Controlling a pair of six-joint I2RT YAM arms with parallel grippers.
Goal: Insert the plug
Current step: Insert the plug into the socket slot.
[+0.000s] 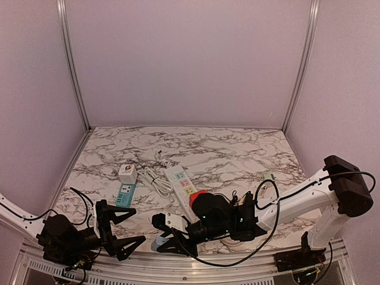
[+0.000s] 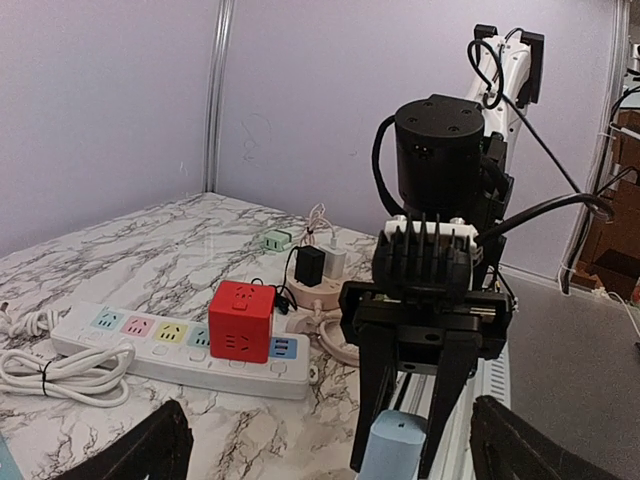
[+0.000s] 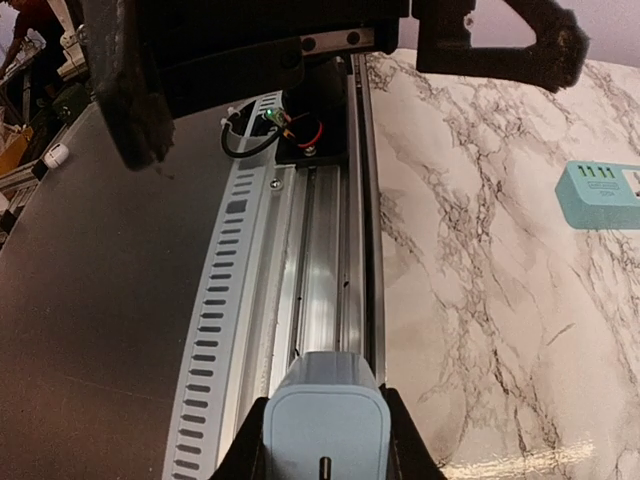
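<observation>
A light blue plug (image 3: 325, 420) is clamped between the fingers of my right gripper (image 3: 325, 445), which is shut on it low over the table's near metal rail. From above, the plug (image 1: 158, 243) and right gripper (image 1: 163, 237) sit near the front edge, left of centre. The left wrist view shows the plug (image 2: 396, 452) facing my left gripper (image 2: 330, 455), which stands open and empty, apart from it. My left gripper (image 1: 122, 228) is just left of the plug. The white power strip (image 1: 180, 180) with coloured sockets (image 2: 150, 345) carries a red cube adapter (image 2: 240, 320).
A teal adapter (image 1: 126, 194) and a white adapter (image 1: 126, 173) lie left of the strip, next to its coiled cable (image 1: 155, 179). A round socket base with black and white chargers (image 2: 315, 280) and a small green adapter (image 2: 277, 240) lie further off. The metal rail (image 3: 320, 250) borders the marble.
</observation>
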